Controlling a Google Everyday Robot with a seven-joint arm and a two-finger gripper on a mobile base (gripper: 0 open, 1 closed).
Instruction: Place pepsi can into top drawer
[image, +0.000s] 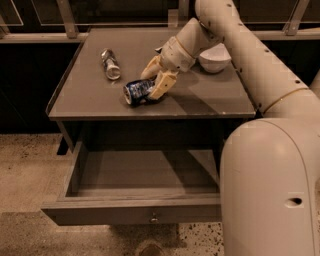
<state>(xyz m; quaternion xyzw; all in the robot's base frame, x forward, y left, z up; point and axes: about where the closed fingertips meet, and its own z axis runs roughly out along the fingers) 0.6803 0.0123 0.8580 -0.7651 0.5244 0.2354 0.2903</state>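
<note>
The pepsi can (136, 92), dark blue with white markings, lies on its side on the grey cabinet top (90, 95), near the front middle. My gripper (151, 85) reaches down from the right, its tan fingers (163, 84) on either side of the can's right end and closed against it. The can rests on the surface. The top drawer (100, 212) is pulled out below the cabinet top; its knob (154, 218) sits at the middle of the front panel. Nothing shows inside the drawer.
A slimmer silver can (111, 64) lies on its side at the back left of the top. A white bowl (215, 57) stands at the back right, behind my arm. My arm's large white body (270, 185) fills the right foreground.
</note>
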